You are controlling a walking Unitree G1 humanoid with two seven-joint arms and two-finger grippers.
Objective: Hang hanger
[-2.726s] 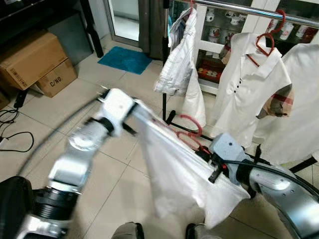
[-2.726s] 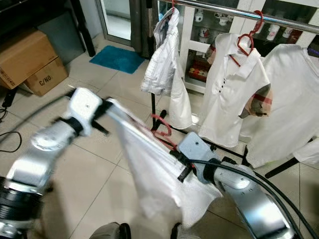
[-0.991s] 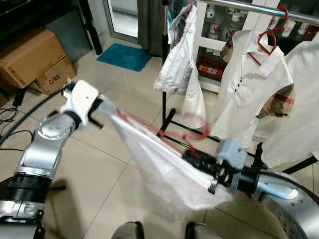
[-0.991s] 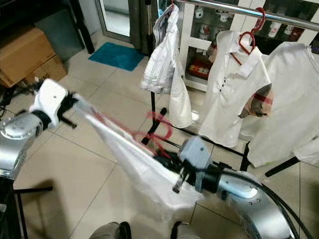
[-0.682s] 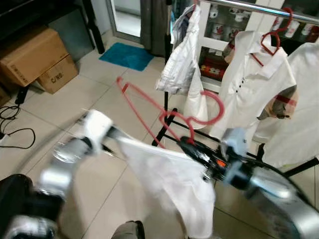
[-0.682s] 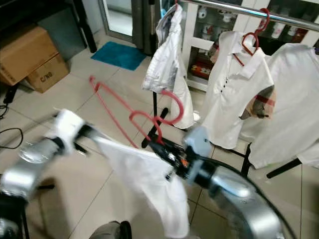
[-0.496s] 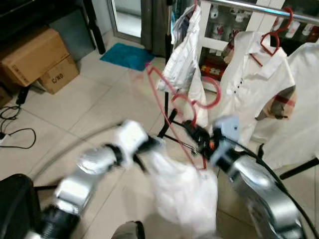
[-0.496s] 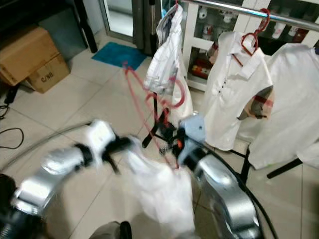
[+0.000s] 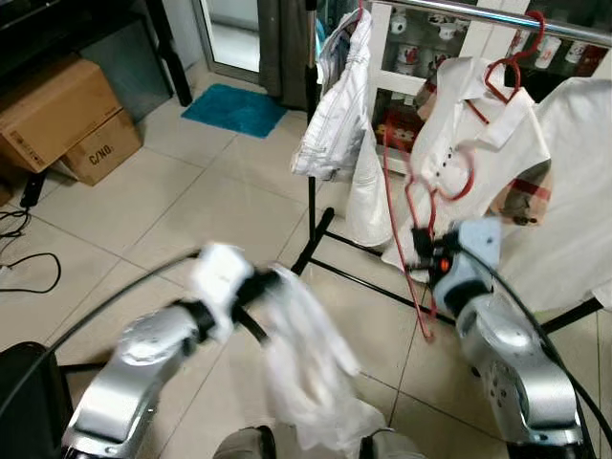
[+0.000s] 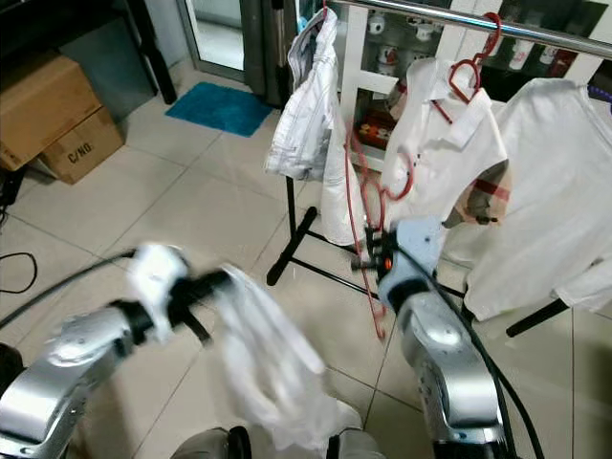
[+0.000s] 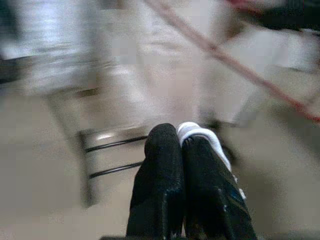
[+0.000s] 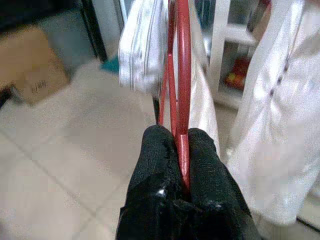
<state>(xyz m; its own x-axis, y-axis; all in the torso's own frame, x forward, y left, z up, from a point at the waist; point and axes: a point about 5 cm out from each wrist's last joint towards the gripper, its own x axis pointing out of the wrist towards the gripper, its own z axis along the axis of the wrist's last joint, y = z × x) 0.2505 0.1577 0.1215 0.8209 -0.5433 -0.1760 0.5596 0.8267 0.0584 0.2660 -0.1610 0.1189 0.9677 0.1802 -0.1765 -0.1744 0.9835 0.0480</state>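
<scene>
A bare red hanger (image 9: 424,196) stands nearly upright in front of the clothes rack, its hook near a hanging white polo shirt (image 9: 469,143). My right gripper (image 9: 427,256) is shut on its lower part; in the right wrist view the black fingers (image 12: 155,150) pinch the red wire (image 12: 180,65). My left gripper (image 9: 273,283) is low on the left, shut on a white garment (image 9: 308,359) that dangles toward the floor. In the left wrist view, white cloth (image 11: 201,136) pokes out between the closed fingers. The silver rail (image 9: 497,16) runs above.
The rail carries a grey-white shirt (image 9: 339,105) on the left and white shirts on red hangers to the right. The rack's black foot (image 9: 316,239) crosses the tiled floor. Cardboard boxes (image 9: 62,110), a blue mat (image 9: 236,108) and floor cables (image 9: 19,249) lie left.
The hanger came out of the white garment. My right gripper swung it up and right toward the rack. The left gripper drew inward, and the garment now hangs limp from it.
</scene>
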